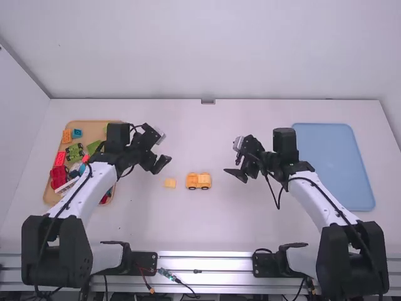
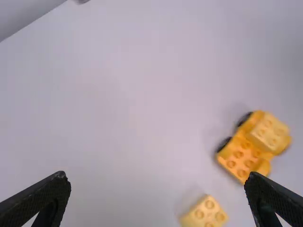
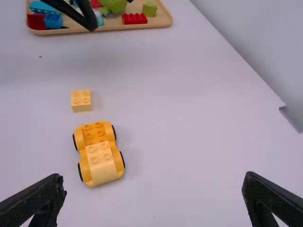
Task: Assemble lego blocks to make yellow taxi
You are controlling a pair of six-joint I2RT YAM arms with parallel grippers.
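I'm keeping left gripper (image 1: pixel 161 165) and right gripper (image 1: pixel 235 175) spread, grasping nothing. Loose yellow block (image 1: pixel 170 183) is lying near left gripper; wheeled yellow car (image 1: pixel 199 181) is sitting between both; wooden tray (image 1: pixel 94 129) is lying left of left gripper.

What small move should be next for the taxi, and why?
Probably the left tool should go to the loose yellow block: it is open and nearer than the right tool, and the wheeled base has bare studs.
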